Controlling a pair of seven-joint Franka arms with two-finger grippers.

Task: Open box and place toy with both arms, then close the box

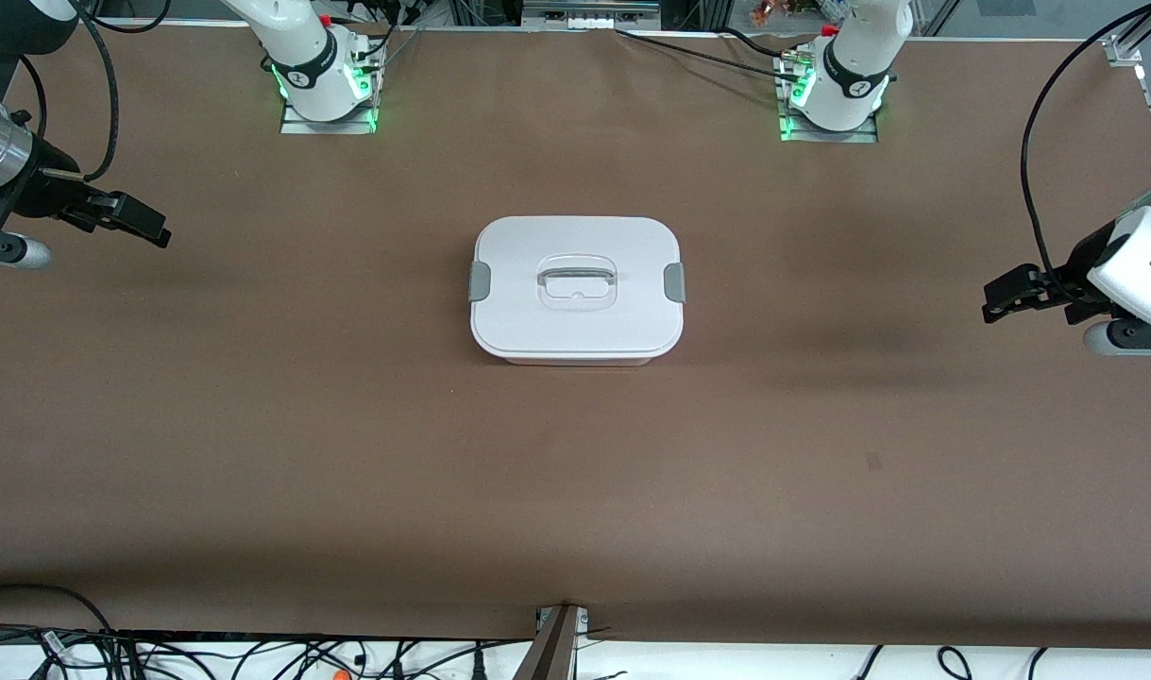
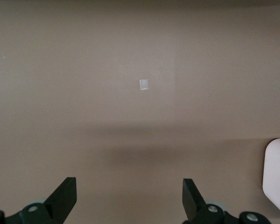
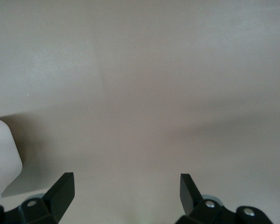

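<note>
Front view: white-lidded pink plastic box (image 1: 576, 289) sits closed at mid-desk (image 1: 348, 453). Left claw (image 1: 1009, 295) and right claw (image 1: 136, 219) hover released at opposite ends. Toy unseen. Risk: uneven clip release could skid the box.

No readable text, label, brand or number is showing on the box (image 1: 576, 290), the arms, or the brown table (image 1: 348, 453).

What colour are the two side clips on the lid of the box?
Grey. The side clips on the white lid show best in the front view.
</note>
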